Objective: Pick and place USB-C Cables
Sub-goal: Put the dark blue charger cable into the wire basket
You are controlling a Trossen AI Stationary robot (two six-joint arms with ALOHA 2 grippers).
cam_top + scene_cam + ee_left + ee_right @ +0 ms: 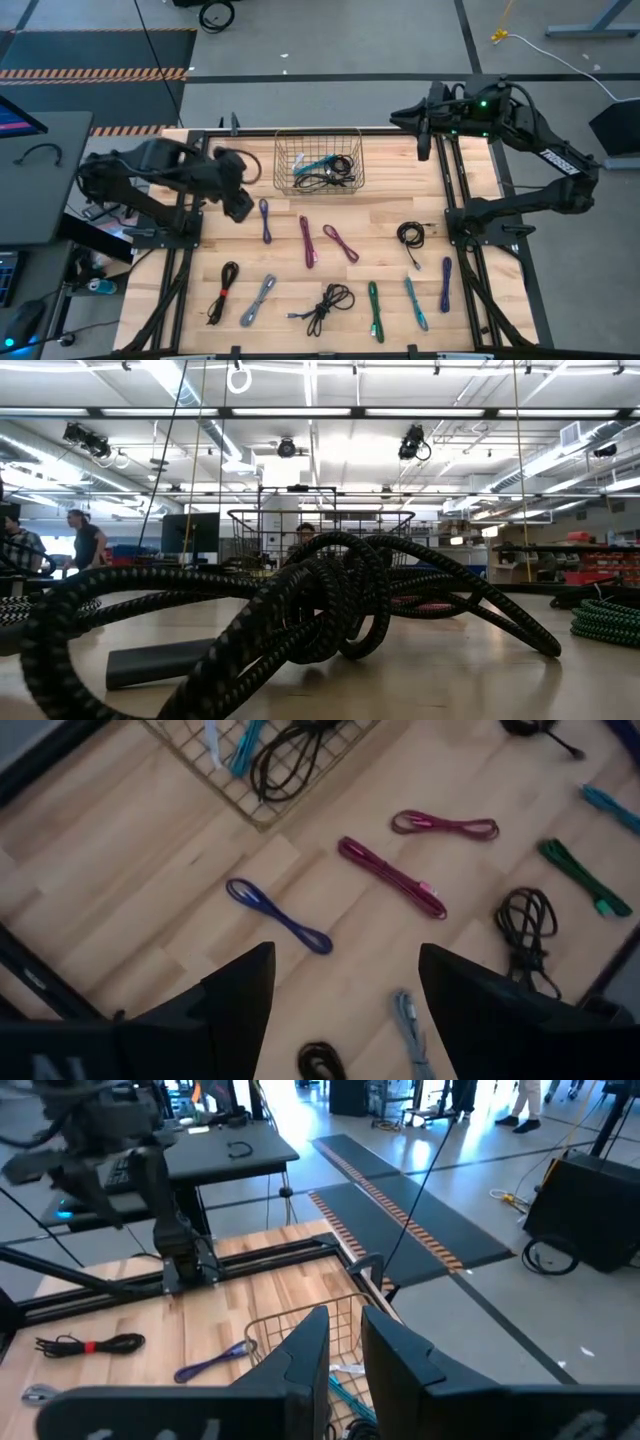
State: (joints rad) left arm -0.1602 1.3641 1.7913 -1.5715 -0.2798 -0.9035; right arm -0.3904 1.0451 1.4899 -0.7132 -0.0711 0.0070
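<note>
The wire basket (318, 160) at the far edge of the wooden table (480, 330) serves as the collecting point: it already holds 2 or more cables, a black coil (325, 180) and a teal one (318, 163) among them. The remaining USB-C Cables (335, 298) lie spread over the boards on the near side of the basket, each apart from its neighbours, likely so that any 1 can be taken alone.

The left gripper (240, 205) hangs just to the left of the basket, its fingers (235, 1000) spread wide and empty. It looks down on the blue-purple cable (265, 220) nearest that side, with the magenta cable (307, 242) and a pink one (340, 242) beyond; this suggests it is lining up for the next pick. The right gripper (424, 135) waits to the right of the basket at the table's far edge, its fingers (300, 1360) drawn nearly together with nothing between them.

The table is pale butcher-block wood framed by dark rails. Around it is a workshop with grey concrete flooring, hazard-striped mats and overhead strip lights; people stand in the background.
</note>
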